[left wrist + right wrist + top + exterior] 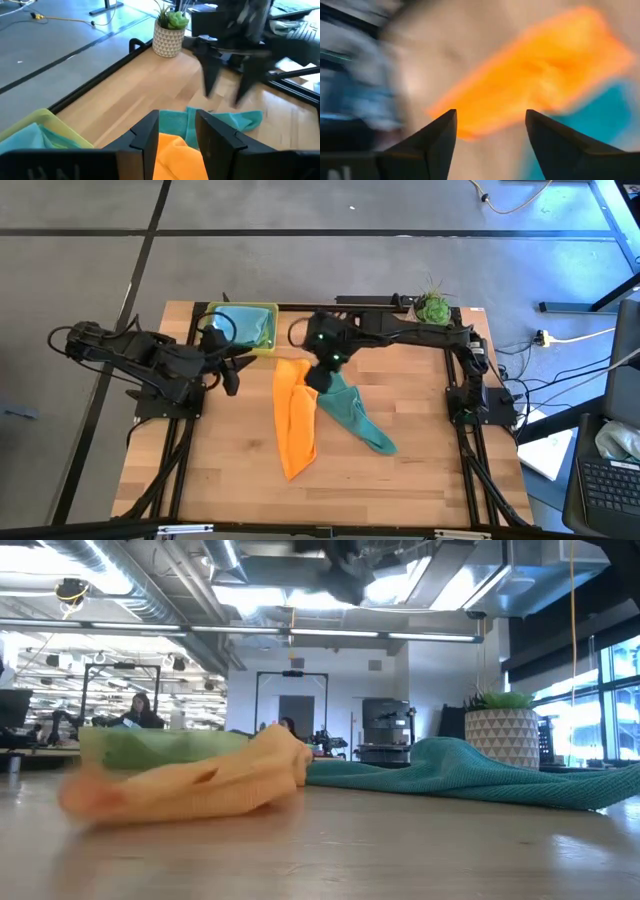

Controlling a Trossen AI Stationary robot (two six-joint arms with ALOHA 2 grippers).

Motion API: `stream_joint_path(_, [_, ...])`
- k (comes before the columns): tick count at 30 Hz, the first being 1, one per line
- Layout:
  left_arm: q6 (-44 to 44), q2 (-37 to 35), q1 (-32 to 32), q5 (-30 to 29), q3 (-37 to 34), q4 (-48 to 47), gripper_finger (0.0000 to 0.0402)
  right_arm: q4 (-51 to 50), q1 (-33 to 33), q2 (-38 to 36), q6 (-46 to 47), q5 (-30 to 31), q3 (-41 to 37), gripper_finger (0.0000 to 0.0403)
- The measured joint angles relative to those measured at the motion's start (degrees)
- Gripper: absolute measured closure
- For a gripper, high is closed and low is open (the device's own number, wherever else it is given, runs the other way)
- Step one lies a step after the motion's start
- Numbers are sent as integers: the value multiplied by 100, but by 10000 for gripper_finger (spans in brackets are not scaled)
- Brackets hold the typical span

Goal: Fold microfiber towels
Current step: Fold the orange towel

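On the wooden table (pixel 240 480) we are seeing the orange towel (pixel 294 420) lying mid-table, its long axis running near to far, touching the teal towel (pixel 355 418) on its right. Our right gripper (pixel 322 375) is hovering wide open and empty above their far ends, nearer than the narrowly parted left gripper (pixel 230 380).

Orange towel (pixel 293 420): soft matt cloth
Teal towel (pixel 352 415): nubbly matt cloth
Tray (pixel 262 310): glossy translucent plastic
Table (pixel 230 470): smooth pale wood planks
Pot (pixel 167 40): matt, patterned
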Motion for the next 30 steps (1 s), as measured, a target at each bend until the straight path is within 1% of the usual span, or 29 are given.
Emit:
stream_joint_path(2, [-2,10,0,99,0,66,280,-685,2,42,-467,671,-85,163])
stream_joint_path(3, [-11,10,0,181,0,148,280,-793,7,60,-632,828,-233,166])
stream_joint_path(4, [-9,8,0,290,0,278,280,-799,8,70,-723,859,-451,171])
stream_joint_path(9, [300,3,0,1098,0,1311,280,48,10,80,-761,541,-1830,206])
stream_joint_path(12, [316,7,-2,1588,0,1535,280,479,14,85,-559,511,-2615,223])
stream_joint_path(17, [317,9,-2,1863,0,1535,280,880,7,87,-503,514,-3541,241])
stream_joint_path(22, [331,9,-2,1887,1,1534,280,986,23,35,-381,479,-4363,245])
stream_joint_path(24, [331,7,-2,1887,1,1534,280,760,20,-5,-464,446,-4632,245])
stream_joint_path(26, [333,7,-2,1887,2,1531,280,242,17,-28,-496,594,-4849,245])
stream_joint_path(30, [333,7,-2,1887,2,1531,280,-669,-127,-78,-302,1303,-5256,245])
